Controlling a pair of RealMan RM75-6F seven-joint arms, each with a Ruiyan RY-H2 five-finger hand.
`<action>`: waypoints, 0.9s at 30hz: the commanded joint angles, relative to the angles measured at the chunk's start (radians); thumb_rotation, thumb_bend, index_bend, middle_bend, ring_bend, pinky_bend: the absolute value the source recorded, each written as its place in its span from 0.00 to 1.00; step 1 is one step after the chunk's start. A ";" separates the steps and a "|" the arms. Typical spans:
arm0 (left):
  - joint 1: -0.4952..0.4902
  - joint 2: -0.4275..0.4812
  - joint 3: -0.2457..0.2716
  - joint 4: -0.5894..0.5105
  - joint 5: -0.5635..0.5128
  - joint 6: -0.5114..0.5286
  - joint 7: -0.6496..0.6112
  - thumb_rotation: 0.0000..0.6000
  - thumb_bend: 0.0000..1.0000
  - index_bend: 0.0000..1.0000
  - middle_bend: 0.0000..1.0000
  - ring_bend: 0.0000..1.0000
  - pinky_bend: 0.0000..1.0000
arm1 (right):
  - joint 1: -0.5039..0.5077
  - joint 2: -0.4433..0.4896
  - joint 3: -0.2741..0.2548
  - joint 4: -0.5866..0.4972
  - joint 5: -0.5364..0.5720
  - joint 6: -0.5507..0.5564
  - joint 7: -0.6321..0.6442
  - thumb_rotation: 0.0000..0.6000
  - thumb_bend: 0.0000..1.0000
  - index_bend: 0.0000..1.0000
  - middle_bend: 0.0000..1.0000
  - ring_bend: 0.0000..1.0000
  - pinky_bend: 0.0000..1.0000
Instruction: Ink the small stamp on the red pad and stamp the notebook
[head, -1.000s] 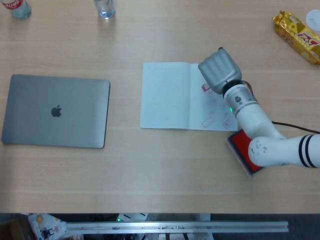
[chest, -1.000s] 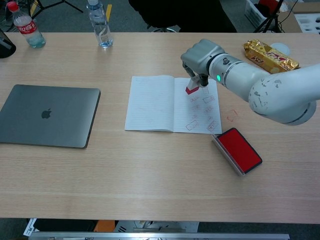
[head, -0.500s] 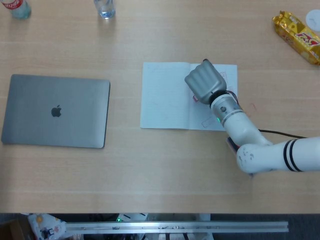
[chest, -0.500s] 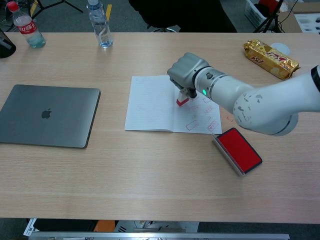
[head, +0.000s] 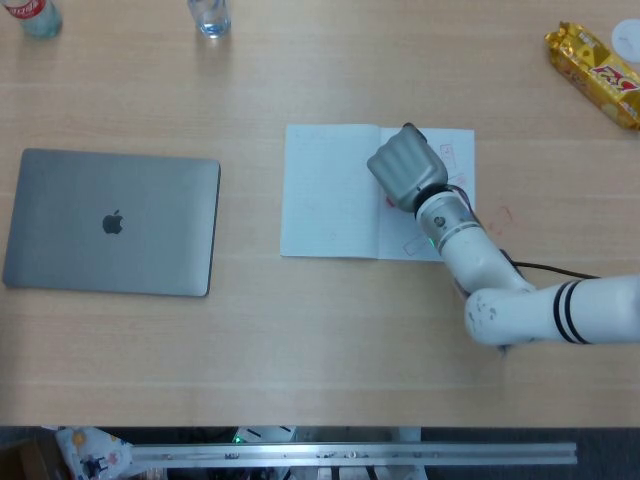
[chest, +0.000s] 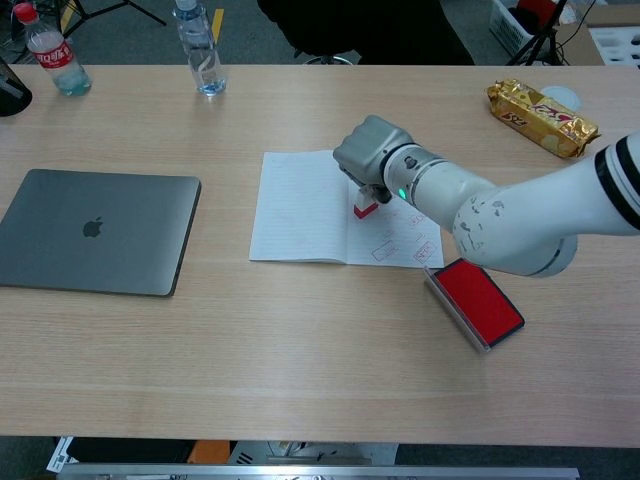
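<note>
Fingers of the right hand (chest: 372, 160) are curled down around the small stamp (chest: 365, 207), which stands upright with its red base on the open notebook (chest: 300, 205), close to the centre fold on the right-hand page. From the head view the hand's grey back (head: 404, 167) covers the stamp except for a bit of its red base at the hand's lower edge, so the chest view shows the grasp better. Under and just to the right of the hand, the page carries several faint red rectangular prints (chest: 395, 235), and another red mark sits on the bare table (head: 500, 214) past the notebook's right edge. Behind the hand, toward the robot and partly under the white forearm, lies the red ink pad (chest: 478, 300), open and face up, just off the notebook's lower right corner; in the head view the arm hides nearly all of it. Well to the left of the hand rests a closed grey laptop (head: 112, 222). Far beyond the hand along the table's back edge stand a clear water bottle (chest: 200, 52) and, further left, a bottle with a red label (chest: 50, 55). Off to the hand's right at the far corner lies a gold-wrapped snack packet (chest: 540, 115). Neither view shows the left hand.
</note>
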 joint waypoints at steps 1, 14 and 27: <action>0.000 -0.002 0.001 0.003 0.000 -0.002 -0.002 1.00 0.21 0.00 0.00 0.03 0.09 | 0.001 -0.013 -0.005 0.013 0.003 -0.003 -0.007 1.00 0.46 0.90 0.70 0.51 0.38; 0.002 -0.005 0.000 0.011 -0.001 -0.003 -0.008 1.00 0.21 0.00 0.00 0.03 0.09 | -0.003 -0.036 -0.014 0.043 0.000 -0.003 -0.023 1.00 0.46 0.91 0.71 0.52 0.38; 0.005 -0.006 0.001 0.014 -0.001 0.000 -0.011 1.00 0.21 0.00 0.00 0.03 0.09 | 0.000 -0.050 -0.016 0.048 -0.001 0.000 -0.049 1.00 0.46 0.92 0.72 0.53 0.38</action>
